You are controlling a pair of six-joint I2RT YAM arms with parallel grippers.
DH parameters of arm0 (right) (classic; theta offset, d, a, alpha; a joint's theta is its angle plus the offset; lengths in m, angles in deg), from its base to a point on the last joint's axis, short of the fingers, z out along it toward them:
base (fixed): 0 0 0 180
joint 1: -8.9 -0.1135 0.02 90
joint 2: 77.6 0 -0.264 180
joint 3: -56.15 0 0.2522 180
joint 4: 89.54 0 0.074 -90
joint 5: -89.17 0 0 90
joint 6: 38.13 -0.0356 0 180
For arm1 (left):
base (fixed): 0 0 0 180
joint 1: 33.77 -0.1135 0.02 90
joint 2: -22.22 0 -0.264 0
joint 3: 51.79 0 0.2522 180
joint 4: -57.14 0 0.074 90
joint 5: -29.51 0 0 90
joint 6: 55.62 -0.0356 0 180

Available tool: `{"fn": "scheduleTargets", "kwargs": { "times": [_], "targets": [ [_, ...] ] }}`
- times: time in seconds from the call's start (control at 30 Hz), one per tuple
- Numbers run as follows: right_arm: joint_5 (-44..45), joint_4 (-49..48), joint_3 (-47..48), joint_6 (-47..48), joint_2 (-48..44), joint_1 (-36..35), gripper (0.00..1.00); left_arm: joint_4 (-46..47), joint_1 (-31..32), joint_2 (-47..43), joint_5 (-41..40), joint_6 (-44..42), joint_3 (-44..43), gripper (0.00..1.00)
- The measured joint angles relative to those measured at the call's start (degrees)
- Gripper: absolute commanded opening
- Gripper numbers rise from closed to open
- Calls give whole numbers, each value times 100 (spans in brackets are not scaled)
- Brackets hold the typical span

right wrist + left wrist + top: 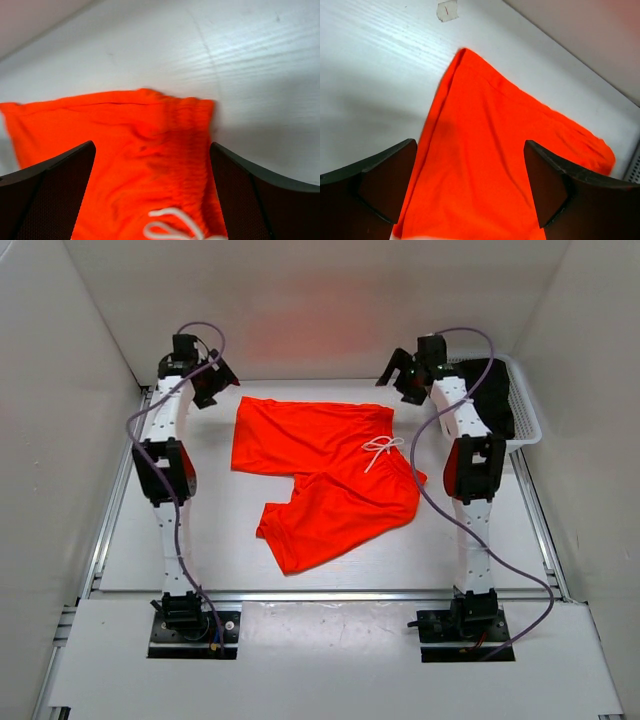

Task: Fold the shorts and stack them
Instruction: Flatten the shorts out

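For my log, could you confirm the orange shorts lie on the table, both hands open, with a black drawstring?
No: the drawstring is white, as the top view shows. The shorts lie on the table, left hand and right hand open.

Overhead, two wrist close-ups, shorts (320,450) shared

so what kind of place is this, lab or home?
Likely a lab test cell: white panel walls box in the table, left arm and right arm bolt to its near edge, shorts and a basket laid out.
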Motion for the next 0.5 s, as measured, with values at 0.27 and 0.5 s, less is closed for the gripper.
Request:
{"fn": "scheduleTargets", "kwargs": {
  "times": [0.27,0.5],
  "targets": [
    [28,-415,-1676,127,-2782,-350,26,223,74,-3845,-203,-282,3119,75],
    [321,-837,-6078,-28,-5845,-820,34,240,1552,-5442,-179,-356,6011,45]
  ]
}}
